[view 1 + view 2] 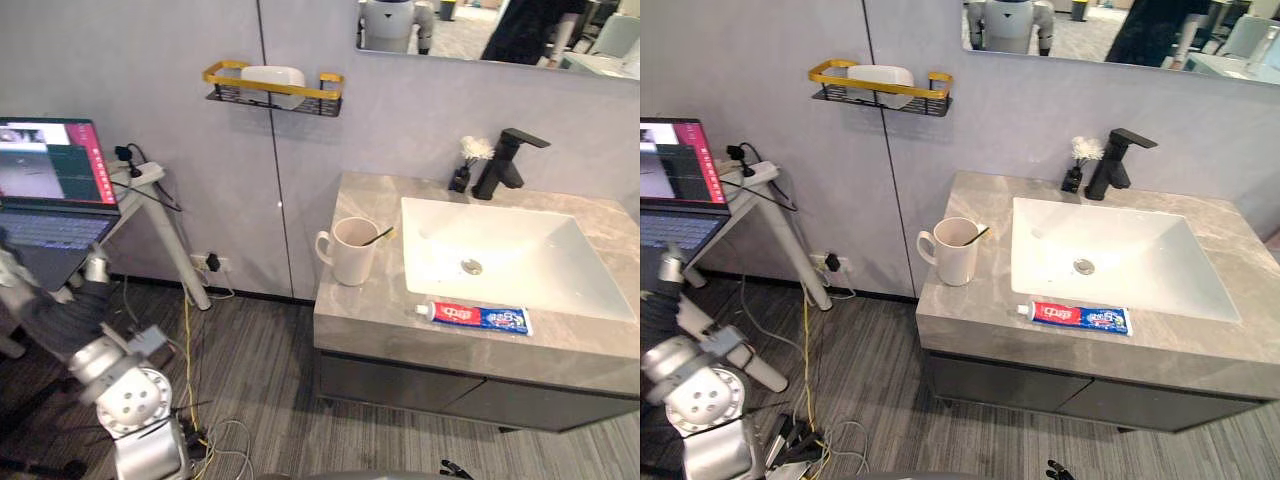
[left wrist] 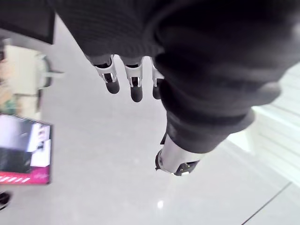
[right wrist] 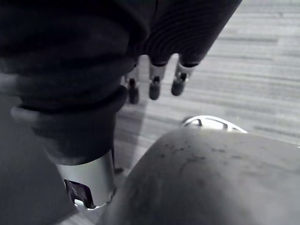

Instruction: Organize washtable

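1. The toothpaste point(image 1: 472, 317) lies flat on the counter point(image 1: 370, 310), just before the sink point(image 1: 520, 260); the mug point(image 1: 352, 252) stands near it.
2. The left hand point(image 2: 136, 89) and the right hand point(image 3: 154, 82) are away from it, fingers loose, holding nothing.
3. Better to take the toothpaste across its middle, then stand it in the mug.

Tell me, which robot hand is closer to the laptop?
Left. The left hand is up near the laptop, whose screen shows just past it. The right hand hangs low over the floor, well away from the laptop.
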Robot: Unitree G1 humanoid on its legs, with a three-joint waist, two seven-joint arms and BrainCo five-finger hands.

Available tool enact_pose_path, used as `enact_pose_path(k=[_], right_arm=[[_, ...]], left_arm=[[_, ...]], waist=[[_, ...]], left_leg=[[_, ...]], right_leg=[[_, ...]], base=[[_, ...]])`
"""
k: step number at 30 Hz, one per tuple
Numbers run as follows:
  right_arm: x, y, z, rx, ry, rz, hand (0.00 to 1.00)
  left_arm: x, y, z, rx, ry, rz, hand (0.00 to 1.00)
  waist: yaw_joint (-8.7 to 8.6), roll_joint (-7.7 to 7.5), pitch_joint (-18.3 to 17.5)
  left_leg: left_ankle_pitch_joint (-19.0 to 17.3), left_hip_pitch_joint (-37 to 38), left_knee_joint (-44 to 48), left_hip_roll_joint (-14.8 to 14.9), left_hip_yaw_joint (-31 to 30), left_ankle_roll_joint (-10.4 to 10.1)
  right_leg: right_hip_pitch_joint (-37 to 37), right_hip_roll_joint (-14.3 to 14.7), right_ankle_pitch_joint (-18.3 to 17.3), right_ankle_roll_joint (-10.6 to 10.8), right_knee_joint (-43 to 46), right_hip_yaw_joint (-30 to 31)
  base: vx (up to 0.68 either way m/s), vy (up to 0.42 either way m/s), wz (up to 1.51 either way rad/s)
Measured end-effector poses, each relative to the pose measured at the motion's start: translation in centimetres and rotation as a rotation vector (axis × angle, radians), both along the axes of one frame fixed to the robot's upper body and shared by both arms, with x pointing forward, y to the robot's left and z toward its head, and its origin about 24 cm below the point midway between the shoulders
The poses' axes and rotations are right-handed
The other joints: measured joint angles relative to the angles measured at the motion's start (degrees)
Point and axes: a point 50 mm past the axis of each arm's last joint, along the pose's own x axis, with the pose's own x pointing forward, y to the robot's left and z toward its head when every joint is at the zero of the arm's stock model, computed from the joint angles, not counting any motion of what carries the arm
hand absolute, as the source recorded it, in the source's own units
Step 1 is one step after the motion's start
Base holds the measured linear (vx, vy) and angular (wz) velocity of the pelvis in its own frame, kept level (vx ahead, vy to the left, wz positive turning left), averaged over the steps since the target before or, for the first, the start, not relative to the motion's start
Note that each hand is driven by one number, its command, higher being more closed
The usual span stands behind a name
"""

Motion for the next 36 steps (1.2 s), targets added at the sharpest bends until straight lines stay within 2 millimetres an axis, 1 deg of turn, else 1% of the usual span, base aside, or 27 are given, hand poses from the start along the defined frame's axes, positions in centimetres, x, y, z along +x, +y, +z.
enact_pose_path(k=[1, 3, 4, 6, 7, 9, 10, 11, 13, 15, 16, 17, 19, 20, 21, 22, 24, 25, 26, 28, 31, 34, 36], right_arm=[[0.1, -0.1, 0.0, -0.003, 0.003, 0.017, 0.0], [0.7, -0.3, 0.1, -0.015, 0.002, 0.074, 0.0], [0.9, -0.4, 0.1, -0.016, 0.001, 0.079, 0.0], [1.1, -0.8, 0.2, -0.015, 0.006, 0.1, 0.0], [1.2, -0.9, 0.2, -0.018, 0.009, 0.106, 0.0], [1.3, -1.1, 0.2, -0.024, 0.009, 0.12, 0.0], [1.5, -1.1, 0.3, -0.025, 0.009, 0.131, 0.0], [1.6, -1.2, 0.3, -0.023, 0.009, 0.133, 0.0], [1.9, -1.2, 0.3, -0.018, 0.004, 0.136, 0.0], [2.0, -1.1, 0.4, -0.017, 0.002, 0.136, 0.0], [2.3, -1.0, 0.4, -0.016, -0.006, 0.137, 0.0], [2.4, -1.0, 0.4, -0.016, -0.007, 0.136, 0.0], [2.6, -1.1, 0.4, -0.017, -0.009, 0.131, 0.0], [2.6, -1.1, 0.4, -0.016, -0.011, 0.126, 0.0], [2.6, -1.2, 0.5, -0.016, -0.011, 0.116, 0.0], [2.6, -1.3, 0.5, -0.015, -0.013, 0.108, 0.0], [2.5, -1.5, 0.5, -0.008, -0.018, 0.06, 0.0], [2.5, -1.6, 0.5, -0.008, -0.021, 0.047, 0.0], [2.4, -1.7, 0.5, -0.008, -0.023, 0.029, 0.0], [2.4, -1.9, 0.5, -0.004, -0.029, -0.008, 0.0], [2.3, -1.9, 0.5, -0.006, -0.031, -0.023, 0.0], [2.5, -1.9, 0.6, -0.007, -0.038, -0.029, 0.0], [2.5, -1.8, 0.6, -0.006, -0.041, -0.029, 0.0]], left_arm=[[0.1, -0.1, 1.0, 0.034, -0.04, -0.01, 0.0], [0.6, -1.1, 3.5, 0.122, -0.141, -0.079, 0.0], [0.7, -1.4, 4.0, 0.146, -0.158, -0.103, 0.0], [1.6, -3.1, 5.3, 0.22, -0.193, -0.244, 0.0], [1.9, -3.7, 5.6, 0.239, -0.203, -0.296, 0.0], [3.1, -6.3, 7.1, 0.316, -0.248, -0.477, 0.0], [3.9, -8.0, 7.8, 0.358, -0.266, -0.574, 0.0], [4.3, -8.8, 8.1, 0.378, -0.272, -0.624, 0.0], [5.8, -11.7, 8.8, 0.442, -0.269, -0.784, 0.0], [7.1, -13.8, 8.7, 0.468, -0.234, -0.895, 0.0], [8.0, -16.0, 8.5, 0.509, -0.189, -0.993, 0.0], [8.3, -16.9, 8.4, 0.533, -0.169, -1.032, 0.0], [8.6, -20.3, 7.8, 0.64, -0.108, -1.17, 0.0], [8.5, -21.1, 7.7, 0.665, -0.097, -1.202, 0.0], [8.5, -22.4, 7.3, 0.698, -0.078, -1.252, 0.0], [8.5, -23.0, 7.1, 0.709, -0.068, -1.276, 0.0], [9.1, -25.2, 6.7, 0.752, -0.024, -1.333, 0.0], [9.2, -25.5, 6.6, 0.767, -0.012, -1.339, 0.0], [9.5, -25.8, 6.6, 0.787, 0.004, -1.345, 0.0], [9.5, -26.3, 6.4, 0.82, 0.023, -1.362, 0.0], [9.7, -27.5, 6.0, 0.886, 0.065, -1.39, 0.0], [10.2, -28.5, 4.7, 0.954, 0.152, -1.41, 0.0], [10.6, -29.4, 3.3, 0.969, 0.22, -1.421, 0.0]], waist=[[0.02, 0.25, -0.04], [0.09, 0.96, 0.28], [0.07, 1.15, 0.26], [0.02, 2.07, -0.13], [0.03, 2.18, -0.25], [-0.23, 2.72, -0.18], [-0.56, 3.0, -0.12], [-0.78, 3.09, -0.18], [-1.93, 3.31, -0.17], [-2.63, 3.31, -0.17], [-3.34, 3.41, -0.11], [-3.55, 3.44, -0.09], [-4.91, 3.7, 0.0], [-5.17, 3.78, -0.03], [-6.06, 3.91, -0.08], [-6.22, 4.06, -0.18], [-6.45, 4.34, -0.25], [-6.67, 4.48, -0.17], [-7.58, 4.46, -0.08], [-8.5, 4.74, -0.02], [-9.15, 4.67, 0.06], [-9.44, 4.58, 0.15], [-9.55, 4.5, 0.32]], left_leg=[[0.7, 0.01, -0.78, -0.15, -0.89, 0.02], [1.72, -0.28, -1.4, -0.45, -3.29, 0.08], [1.92, -0.38, -1.45, -0.49, -3.61, 0.12], [2.32, -0.61, -1.78, -0.69, -4.92, 0.16], [2.46, -0.64, -1.88, -0.74, -5.22, 0.14], [3.29, -0.88, -2.43, -1.1, -6.56, 0.37], [3.62, -0.88, -2.59, -1.28, -7.29, 0.31], [3.77, -0.87, -2.72, -1.33, -7.47, 0.31], [4.04, -0.84, -2.75, -1.36, -7.81, 0.25], [4.19, -0.82, -2.76, -1.39, -7.97, 0.27], [4.24, -0.74, -2.77, -1.44, -8.07, 0.27], [4.24, -0.71, -2.78, -1.44, -8.06, 0.27], [4.37, -0.53, -3.16, -1.44, -8.04, 0.32], [4.42, -0.36, -3.34, -1.42, -7.91, 0.29], [4.42, -0.1, -3.62, -1.39, -7.73, 0.29], [4.42, 0.03, -3.81, -1.39, -7.64, 0.29], [4.43, 0.46, -4.35, -1.29, -6.7, 0.28], [4.43, 0.71, -4.35, -1.26, -6.42, 0.27], [4.43, 0.95, -4.52, -1.25, -6.29, 0.27], [4.42, 1.18, -4.64, -1.19, -6.29, 0.27], [4.42, 1.38, -4.89, -1.04, -6.27, 0.27], [4.4, 1.84, -5.17, -0.97, -5.94, 0.27], [4.39, 1.82, -5.26, -0.76, -5.37, 0.26]], right_leg=[[0.41, 0.0, -0.11, -0.13, -0.09, -0.91], [1.67, 0.03, -0.21, -0.15, -0.46, -3.24], [1.93, 0.03, -0.24, -0.16, -0.54, -3.62], [2.64, 0.14, -0.41, -0.43, -0.97, -4.69], [2.73, 0.15, -0.41, -0.44, -0.98, -4.91], [3.19, 0.09, -0.43, -0.46, -1.07, -5.91], [3.59, 0.03, -0.44, -0.46, -1.08, -6.44], [3.65, 0.03, -0.44, -0.46, -1.08, -6.48], [3.74, 0.06, -0.42, -0.48, -0.98, -6.49], [3.86, 0.05, -0.41, -0.49, -0.9, -6.51], [3.99, 0.03, -0.42, -0.49, -0.88, -6.51], [3.99, 0.03, -0.43, -0.48, -0.87, -6.48], [3.96, 0.03, -0.53, -0.52, -0.85, -6.44], [3.91, 0.03, -0.55, -0.52, -0.85, -6.3], [3.91, 0.05, -0.61, -0.53, -0.84, -6.12], [3.91, 0.05, -0.65, -0.54, -0.83, -6.04], [3.39, 0.05, -0.65, -0.55, -0.79, -5.12], [3.35, 0.05, -0.65, -0.55, -0.79, -4.87], [3.36, 0.04, -0.68, -0.57, -0.74, -4.69], [3.3, 0.02, -1.03, -0.72, -0.28, -4.52], [3.25, 0.09, -1.34, -0.76, -0.03, -4.45], [3.18, 0.07, -1.54, -0.73, 0.06, -3.79], [2.42, 0.08, -1.78, -0.73, 0.71, -3.04]], base=[[-0.03, -0.051, 0.54], [-0.06, -0.034, 0.55], [-0.08, -0.018, 0.4], [-0.08, -0.007, 0.27], [-0.07, -0.004, 0.27], [-0.06, -0.005, 0.31], [-0.06, -0.002, 0.26], [-0.05, 0.003, 0.19], [-0.03, 0.011, 0.06], [-0.03, 0.013, 0.04], [-0.02, 0.018, 0.04], [0.0, 0.0, 0.0], [0.0, 0.0, 0.0], [0.02, 0.012, -0.06], [0.03, 0.011, -0.06], [0.04, 0.015, -0.1], [0.04, 0.021, -0.18], [0.06, 0.027, -0.17], [0.05, 0.021, -0.09], [0.05, 0.02, -0.03], [0.01, 0.01, -0.01], [0.0, 0.016, -0.09], [-0.01, 0.018, -0.14]])
